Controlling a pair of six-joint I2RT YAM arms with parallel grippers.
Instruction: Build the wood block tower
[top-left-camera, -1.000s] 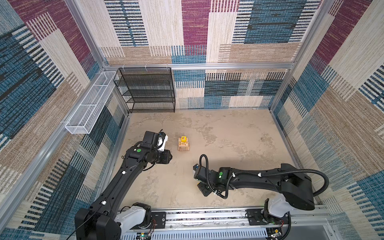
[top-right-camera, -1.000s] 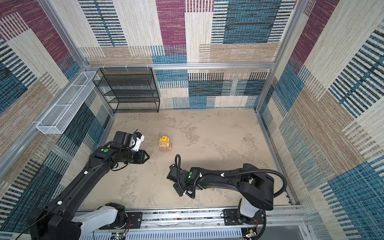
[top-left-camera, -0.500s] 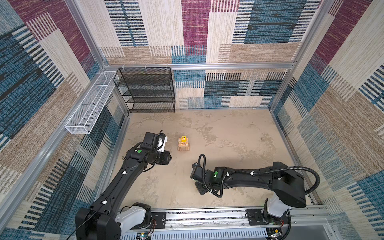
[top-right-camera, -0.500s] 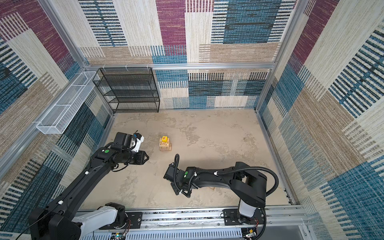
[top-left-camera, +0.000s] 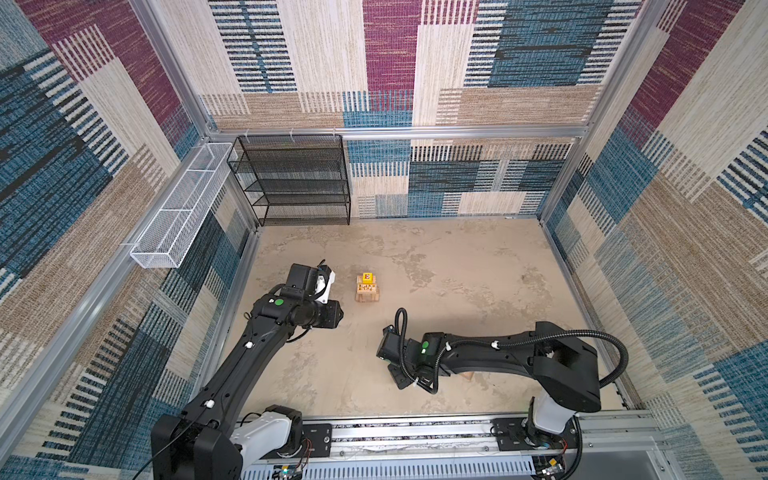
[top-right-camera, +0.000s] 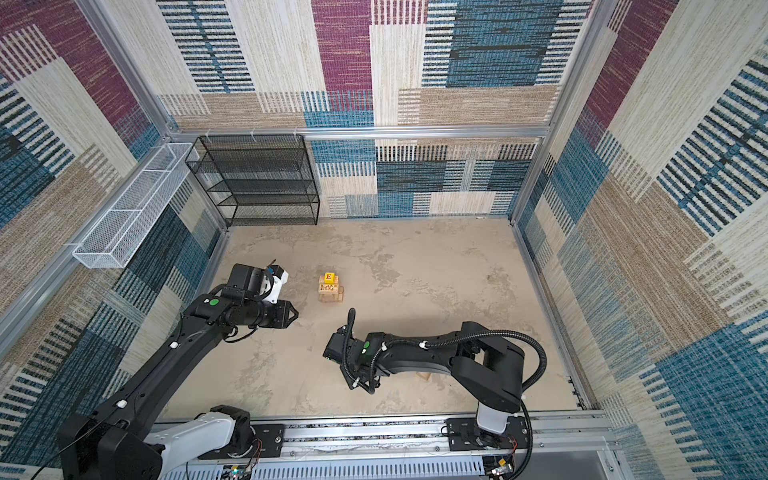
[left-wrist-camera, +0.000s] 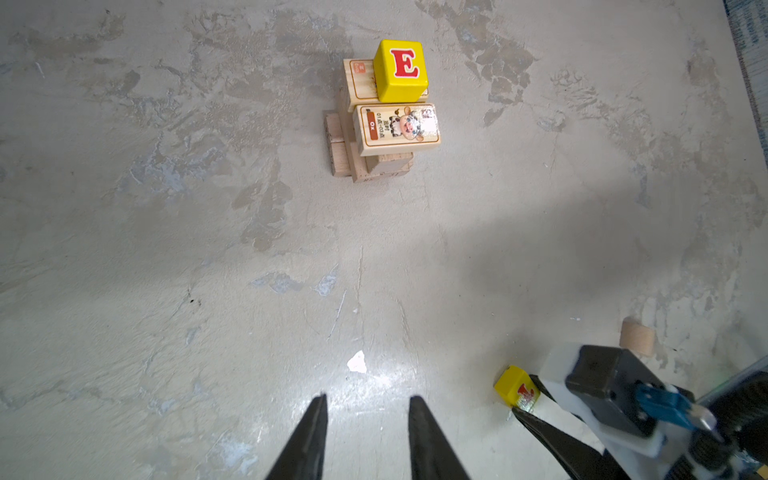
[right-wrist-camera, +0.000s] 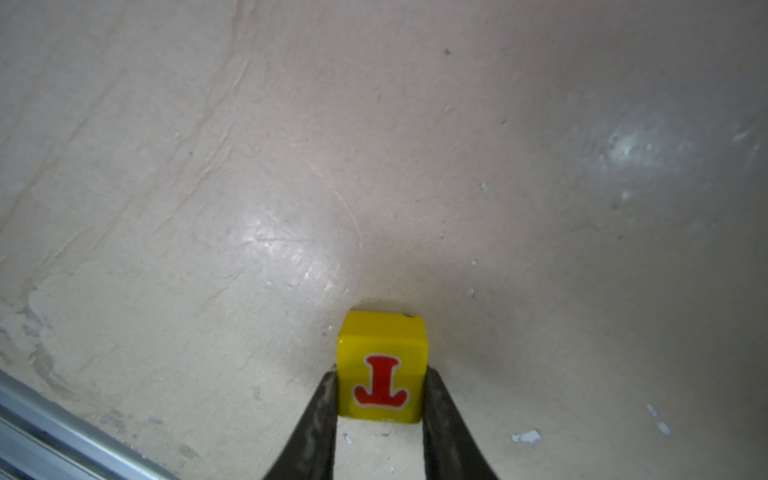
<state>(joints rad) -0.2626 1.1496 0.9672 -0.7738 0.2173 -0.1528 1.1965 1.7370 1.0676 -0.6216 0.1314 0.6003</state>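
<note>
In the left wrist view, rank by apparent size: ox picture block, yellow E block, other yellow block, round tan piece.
1. ox picture block, narrowly.
2. yellow E block.
3. other yellow block and round tan piece: they look alike, and the yellow one is partly hidden, so unranked.

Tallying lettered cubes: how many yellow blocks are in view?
2. The yellow E block tops the tower; the second yellow block sits on the tabletop, gripped by the right gripper. More may be hidden.
</note>
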